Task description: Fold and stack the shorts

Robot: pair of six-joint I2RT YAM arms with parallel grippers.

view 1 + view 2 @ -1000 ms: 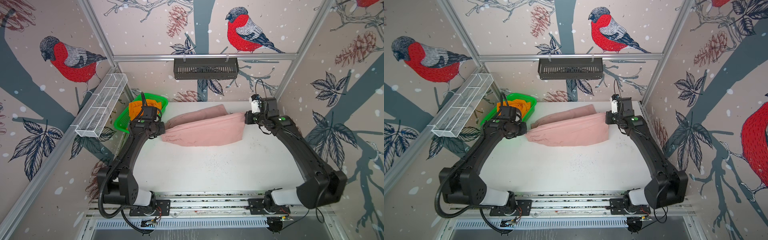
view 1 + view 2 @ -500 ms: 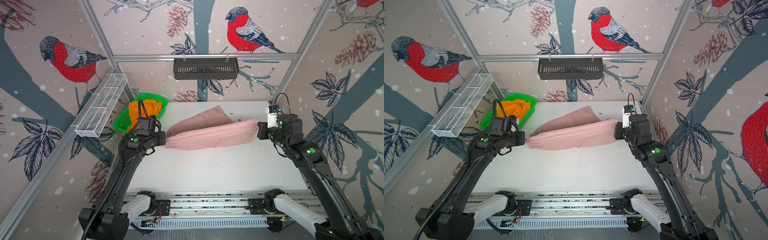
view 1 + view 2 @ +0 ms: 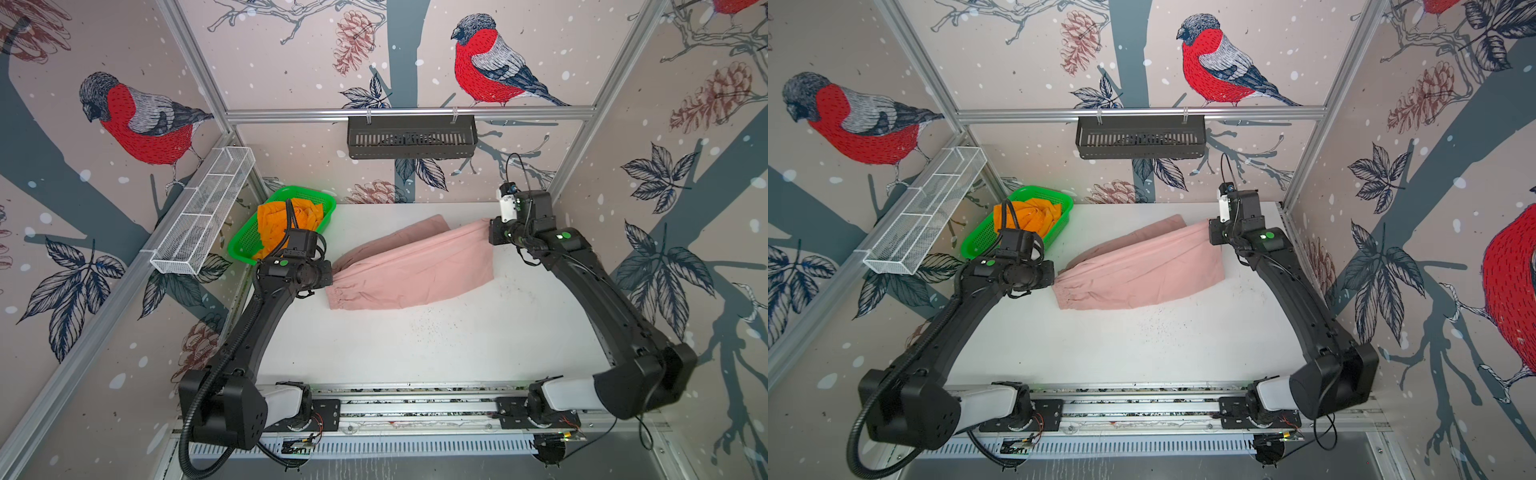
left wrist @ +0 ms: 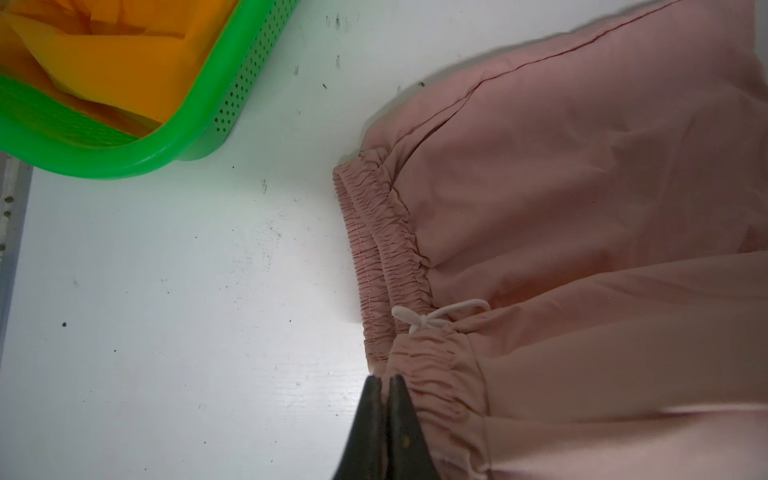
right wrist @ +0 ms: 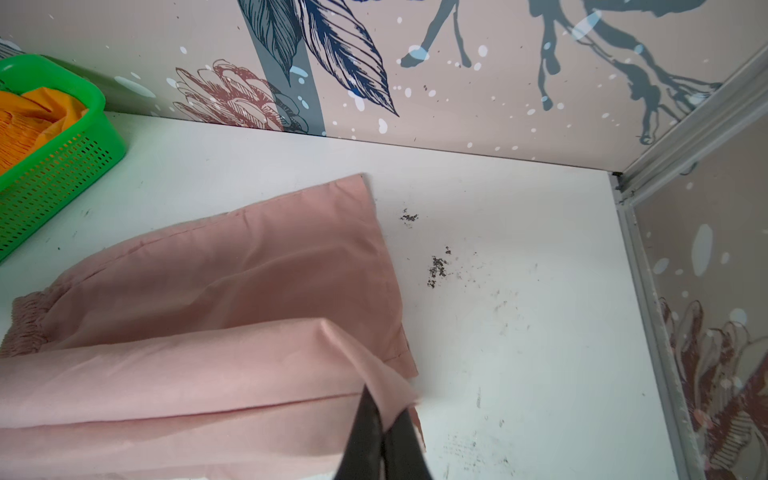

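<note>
A robotics lab test cell: an aluminium frame (image 3: 409, 111) boxes in a white desk (image 3: 415, 345), walls papered with bullfinch wallpaper (image 3: 482, 62); left arm (image 3: 257, 316) and right arm (image 3: 602, 299) bolt to a rail (image 3: 415, 409) at the lower edge of both top views.

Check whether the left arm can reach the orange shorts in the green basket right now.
Not yet, probably. The green basket lies open beside that arm, nothing covering the orange shorts, but the left tool is shut on the waistband of the pink shorts and must let go first.
</note>
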